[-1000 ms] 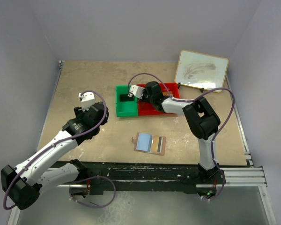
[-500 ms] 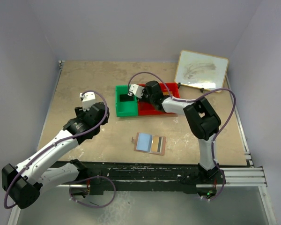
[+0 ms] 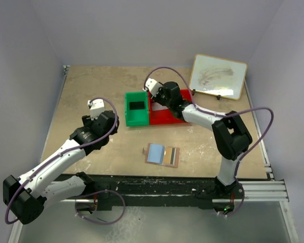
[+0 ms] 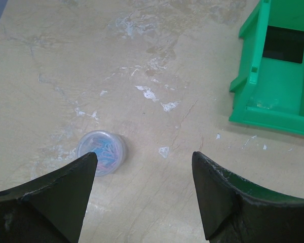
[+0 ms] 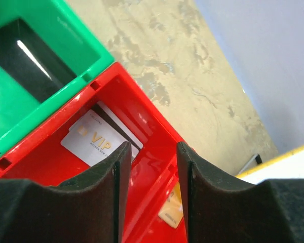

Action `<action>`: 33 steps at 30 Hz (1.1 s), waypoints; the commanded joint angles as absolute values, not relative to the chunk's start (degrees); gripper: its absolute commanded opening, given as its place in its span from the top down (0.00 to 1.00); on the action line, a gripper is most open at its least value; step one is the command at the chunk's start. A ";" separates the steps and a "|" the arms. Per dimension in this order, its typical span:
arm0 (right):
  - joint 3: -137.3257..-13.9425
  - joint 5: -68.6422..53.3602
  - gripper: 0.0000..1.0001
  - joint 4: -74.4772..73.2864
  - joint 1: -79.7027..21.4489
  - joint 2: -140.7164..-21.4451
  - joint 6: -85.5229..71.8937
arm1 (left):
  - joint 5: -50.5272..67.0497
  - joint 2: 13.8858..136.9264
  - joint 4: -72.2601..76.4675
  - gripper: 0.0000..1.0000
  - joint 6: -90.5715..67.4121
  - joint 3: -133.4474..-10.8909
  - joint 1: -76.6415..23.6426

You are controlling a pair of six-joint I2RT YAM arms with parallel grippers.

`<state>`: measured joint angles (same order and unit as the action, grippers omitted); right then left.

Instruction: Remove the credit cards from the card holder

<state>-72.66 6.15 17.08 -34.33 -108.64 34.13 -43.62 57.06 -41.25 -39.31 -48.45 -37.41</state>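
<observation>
The left arm (image 3: 50, 164) and the right arm (image 3: 200, 115) are built of white links and bulky black joints, each looped by a purple cable (image 3: 164, 68) and capped by a white camera block (image 3: 95, 106), with matte black wedge-shaped fingers (image 4: 45, 197) seen at six o'clock in both wrist views.

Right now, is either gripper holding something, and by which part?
Nothing is held. The left gripper stands open over the table; the right gripper stands open above the red bin, empty.
</observation>
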 commanded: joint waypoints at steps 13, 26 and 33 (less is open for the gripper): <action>-76.84 2.45 0.85 -1.43 -33.75 -104.34 -13.90 | -42.84 58.47 -40.31 0.27 -37.84 -50.52 -37.09; -83.31 9.16 0.90 -7.10 -34.01 -114.90 -17.12 | -42.85 58.34 -40.25 0.27 -37.75 -50.54 -37.08; -86.80 10.90 0.91 -7.43 -34.02 -118.46 -18.19 | -42.89 58.37 -40.21 0.27 -37.70 -50.54 -37.09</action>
